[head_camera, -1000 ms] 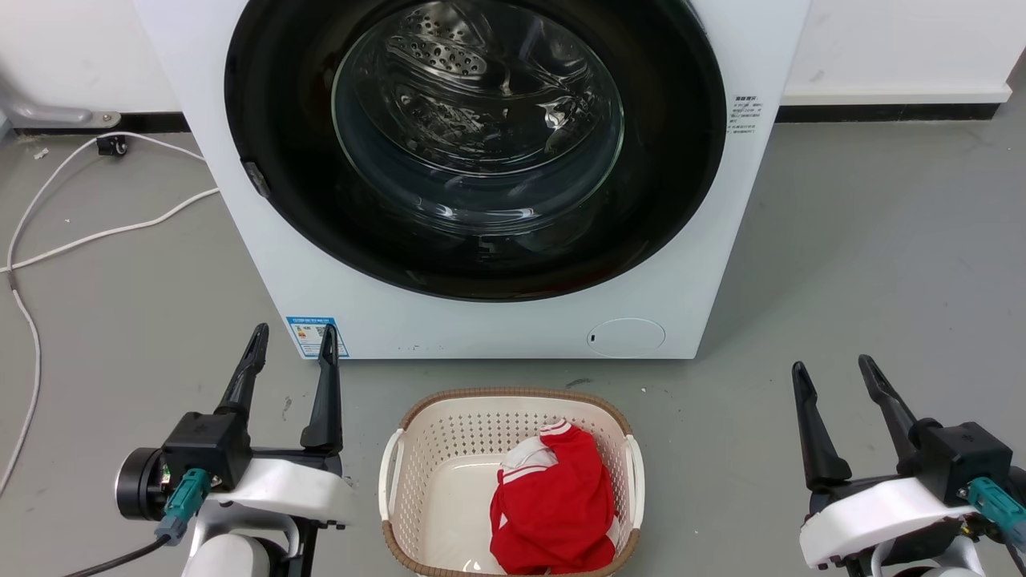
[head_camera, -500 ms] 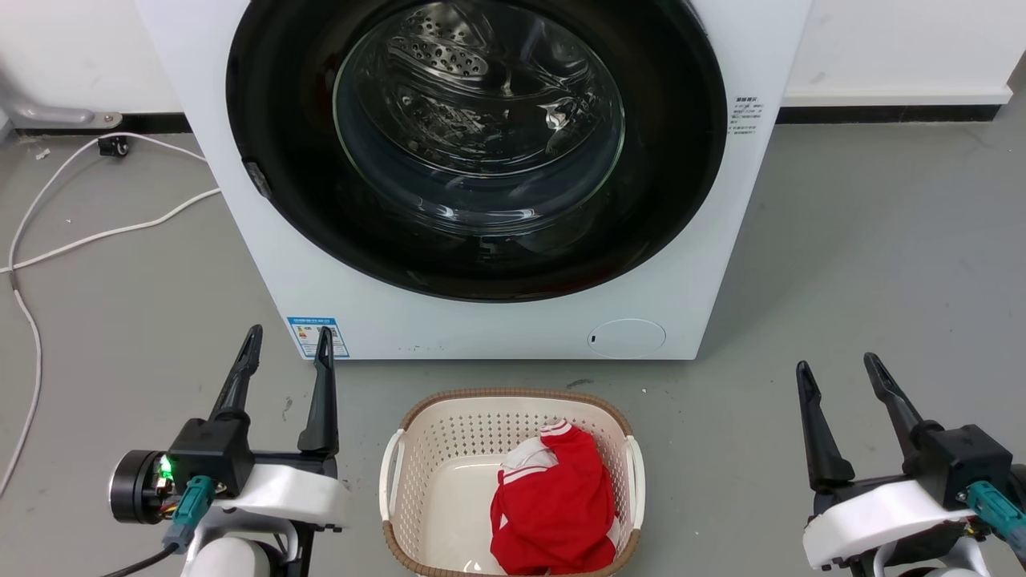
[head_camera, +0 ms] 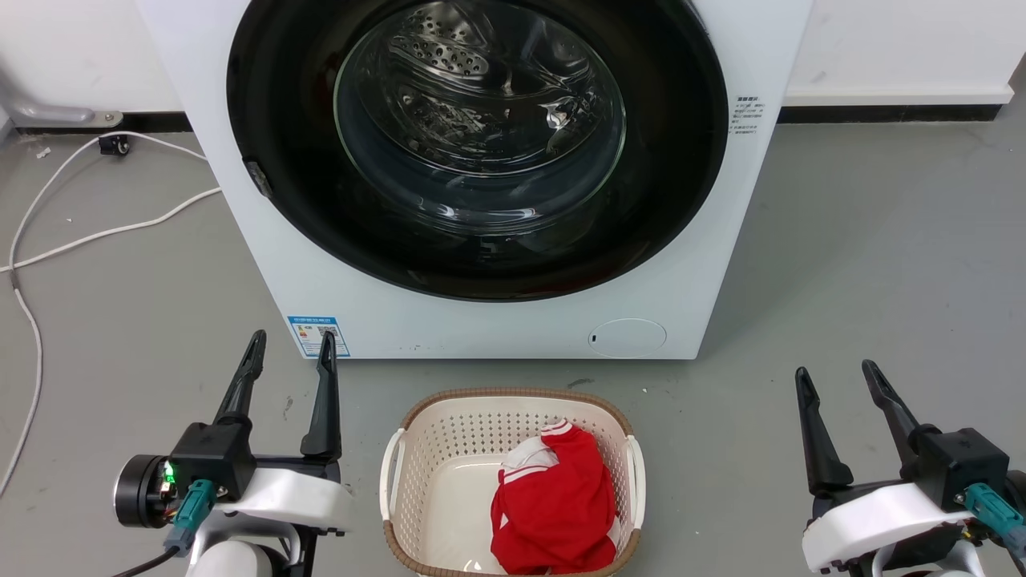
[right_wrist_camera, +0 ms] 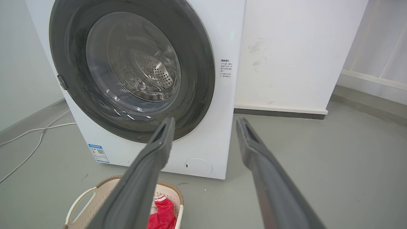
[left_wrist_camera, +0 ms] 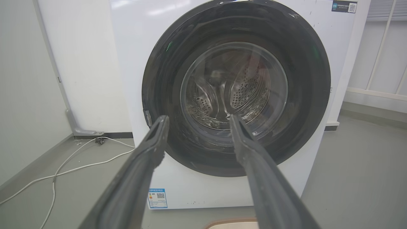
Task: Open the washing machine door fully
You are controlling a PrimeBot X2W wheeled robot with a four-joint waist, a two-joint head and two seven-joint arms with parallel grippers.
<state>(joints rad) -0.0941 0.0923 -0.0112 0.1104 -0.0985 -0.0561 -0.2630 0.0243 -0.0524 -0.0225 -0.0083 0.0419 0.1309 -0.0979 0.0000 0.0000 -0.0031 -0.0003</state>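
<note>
The white washing machine (head_camera: 513, 328) stands straight ahead on the grey floor. Its washing machine door (head_camera: 673, 160), a glossy black disc with a clear glass bowl, lies flat against the front, with a small latch tab (head_camera: 256, 178) at its left rim. The door (left_wrist_camera: 165, 79) spans the left wrist view, and the door (right_wrist_camera: 73, 63) appears at the upper left of the right wrist view. My left gripper (head_camera: 292, 352) hovers open near the machine's lower left corner. Off to the lower right my right gripper (head_camera: 834, 379) is open too. Both are well short of the door and hold nothing.
A beige laundry basket (head_camera: 409, 465) with a red and white garment (head_camera: 553, 505) sits on the floor between my arms, just before the machine. White cables (head_camera: 96, 232) trail over the floor at the left. A wall runs behind, and bare floor lies to the right.
Both grippers shifted only slightly, rising a little and then dropping back. The door has not moved.
</note>
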